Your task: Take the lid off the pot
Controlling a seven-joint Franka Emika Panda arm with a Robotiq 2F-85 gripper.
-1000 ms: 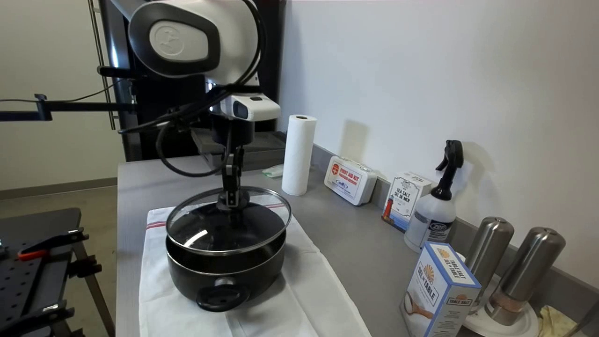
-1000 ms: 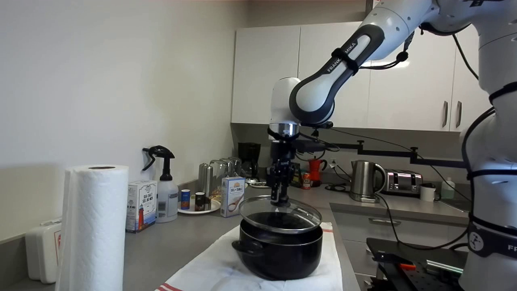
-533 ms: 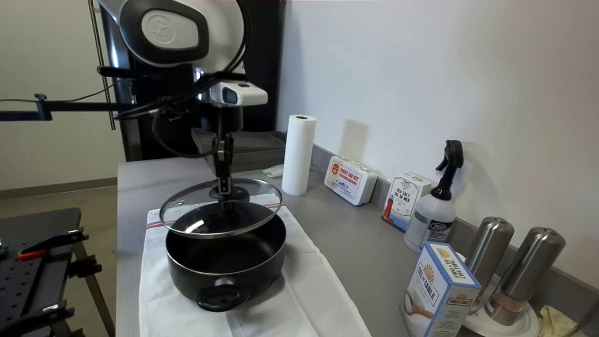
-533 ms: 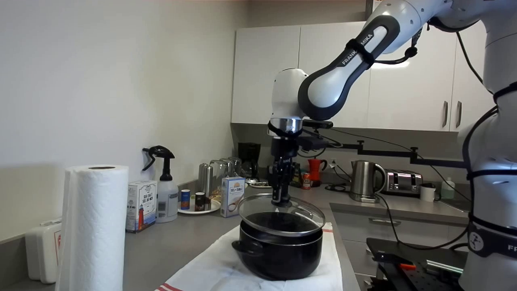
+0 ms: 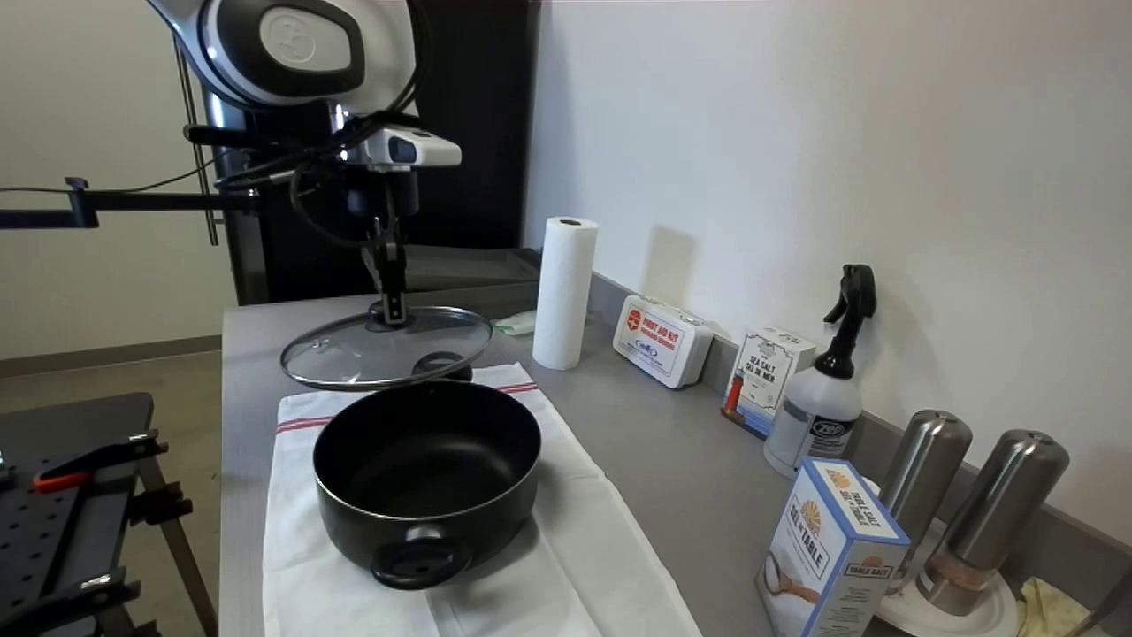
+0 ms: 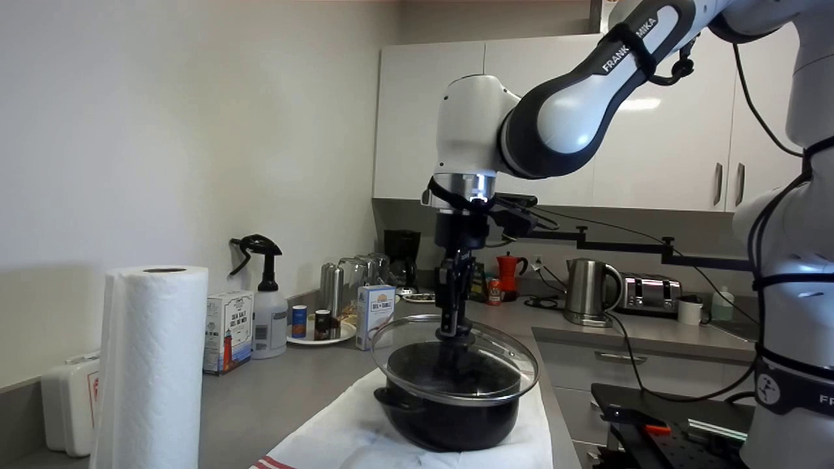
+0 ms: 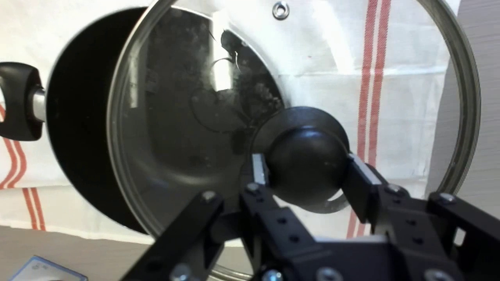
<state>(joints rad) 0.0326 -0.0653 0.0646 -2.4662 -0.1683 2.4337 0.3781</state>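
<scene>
A robot's tool (image 7: 311, 168) grips a glass lid (image 5: 380, 354) by its black knob (image 7: 306, 160), the fingers (image 7: 259, 171) parted just the knob's width and pressed against either side of it. The lid hangs in the air off the black pot (image 5: 427, 487), set toward the far edge of the tabletop (image 5: 672, 469) in an exterior view, and dips slightly on the side away from the wall (image 5: 796, 133). In the wrist view its metal rim (image 7: 470, 93) crosses the pot's dark opening. The uncovered pot stands upright on a white cloth (image 5: 584, 548) with red stripes, nearer the edge opposite the wall, one side handle (image 5: 420, 564) pointing away from the far edge. Along the tabletop's wall edge, starting toward the far corner, stand a paper towel roll (image 5: 566, 292), a first aid kit (image 5: 659, 342), a sea salt box (image 5: 768, 380), a spray bottle (image 5: 814, 407), a table salt box (image 5: 827, 548) and two metal grinders (image 5: 926, 469), the nearer on a white plate (image 5: 999, 610). The Franka arm (image 6: 573, 124) reaches over the lid in both exterior views.
</scene>
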